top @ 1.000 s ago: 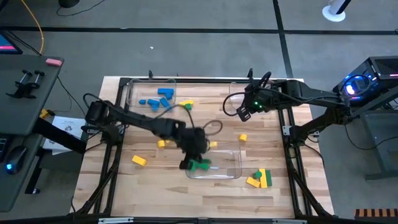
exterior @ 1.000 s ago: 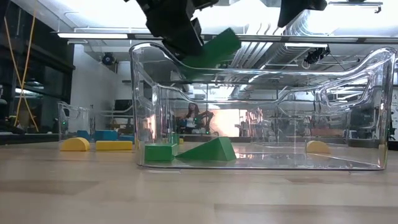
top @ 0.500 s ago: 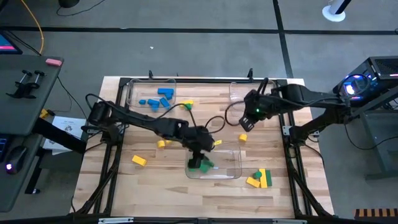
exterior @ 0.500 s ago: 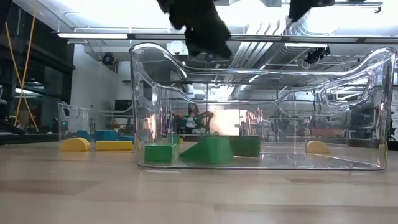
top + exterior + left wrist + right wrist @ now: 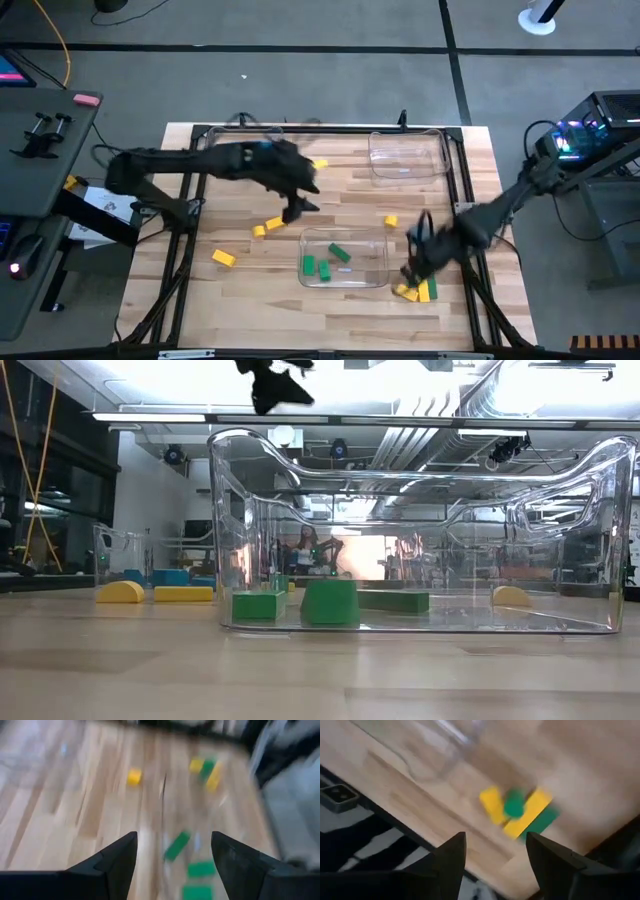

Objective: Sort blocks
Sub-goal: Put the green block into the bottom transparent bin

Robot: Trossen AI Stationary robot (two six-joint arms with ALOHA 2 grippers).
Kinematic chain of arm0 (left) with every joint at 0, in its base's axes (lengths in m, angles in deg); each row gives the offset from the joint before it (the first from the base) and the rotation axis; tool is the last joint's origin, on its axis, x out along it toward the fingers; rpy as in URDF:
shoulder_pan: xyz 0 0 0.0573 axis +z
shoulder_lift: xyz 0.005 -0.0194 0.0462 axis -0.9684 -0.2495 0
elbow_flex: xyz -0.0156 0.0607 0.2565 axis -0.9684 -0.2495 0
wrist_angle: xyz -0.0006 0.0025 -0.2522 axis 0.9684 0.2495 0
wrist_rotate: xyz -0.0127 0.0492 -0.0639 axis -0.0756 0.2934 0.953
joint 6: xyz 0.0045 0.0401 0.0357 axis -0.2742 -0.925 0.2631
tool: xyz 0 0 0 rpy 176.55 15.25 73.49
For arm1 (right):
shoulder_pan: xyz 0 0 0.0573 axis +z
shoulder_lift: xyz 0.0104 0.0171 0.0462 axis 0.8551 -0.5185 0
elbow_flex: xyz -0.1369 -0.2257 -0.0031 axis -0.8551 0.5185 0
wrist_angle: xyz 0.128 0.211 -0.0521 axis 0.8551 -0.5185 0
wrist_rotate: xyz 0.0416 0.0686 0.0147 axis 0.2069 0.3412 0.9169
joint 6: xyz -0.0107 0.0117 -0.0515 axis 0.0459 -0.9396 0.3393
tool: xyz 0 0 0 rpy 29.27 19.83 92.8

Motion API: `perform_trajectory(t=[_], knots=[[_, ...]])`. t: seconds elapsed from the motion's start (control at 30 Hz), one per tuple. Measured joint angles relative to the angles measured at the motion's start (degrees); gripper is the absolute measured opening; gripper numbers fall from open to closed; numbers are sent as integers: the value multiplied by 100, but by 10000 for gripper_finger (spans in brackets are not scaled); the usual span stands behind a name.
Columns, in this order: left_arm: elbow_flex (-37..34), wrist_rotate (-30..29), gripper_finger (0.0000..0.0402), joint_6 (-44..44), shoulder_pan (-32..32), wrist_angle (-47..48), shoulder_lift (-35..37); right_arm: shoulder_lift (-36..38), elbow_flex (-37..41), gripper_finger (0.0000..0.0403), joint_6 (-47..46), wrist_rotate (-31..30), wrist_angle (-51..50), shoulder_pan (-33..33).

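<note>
Three green blocks (image 5: 324, 264) lie in the clear near tray (image 5: 378, 272); they also show in the low view (image 5: 330, 602). My left gripper (image 5: 300, 207) is open and empty, above the table just beyond the tray's far-left corner; its wrist view (image 5: 172, 837) looks down on the green blocks (image 5: 177, 845). My right gripper (image 5: 413, 266) is open and empty, well above a cluster of yellow and green blocks (image 5: 416, 290) at the near right. In the right wrist view (image 5: 495, 837) the cluster (image 5: 516, 810) lies on the table ahead of the fingers.
Loose yellow blocks lie on the table (image 5: 260, 230), (image 5: 223, 258), (image 5: 390, 221), (image 5: 319, 163). A clear tray (image 5: 405, 157) stands at the far right. Another tray (image 5: 212, 150) at the far left is mostly hidden under my left arm. Blue blocks (image 5: 170, 576) show in the low view.
My left gripper went down into the near tray with a green block, let it go, then rose and drew back toward the table's far left. The block now lies flat in the tray. My right gripper swung from the far right tray toward the near edge, over the yellow-green cluster.
</note>
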Motion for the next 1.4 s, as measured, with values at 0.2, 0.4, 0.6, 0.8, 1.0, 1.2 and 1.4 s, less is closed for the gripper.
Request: perform_trajectory(t=[0.2, 0.4, 0.6, 0.8, 1.0, 1.2, 1.4], knots=[[-1352, 97, 239, 972, 164, -1773, 1174, -31, 1350, 203, -2604, 23, 1596, 627], [-1722, -85, 239, 1477, 154, -2053, 1451, -360, 1658, 202, -3475, -394, 1493, 610], [-1725, -82, 239, 1489, 104, -2011, 1416, -749, 1673, 202, -3172, -168, 1481, 455], [-1725, -82, 239, 1489, 69, -2014, 1418, -985, 1673, 201, -3129, -65, 1551, 415], [-1725, -82, 239, 1489, 67, -2009, 1418, -1164, 1673, 201, -3153, 64, 1574, 415], [-1723, -82, 239, 1489, 67, -2006, 1418, -1188, 1673, 201, -3177, 88, 1627, 415], [-1723, -81, 239, 1487, 67, -1978, 1418, -1187, 1673, 188, -3171, 109, 1626, 415]])
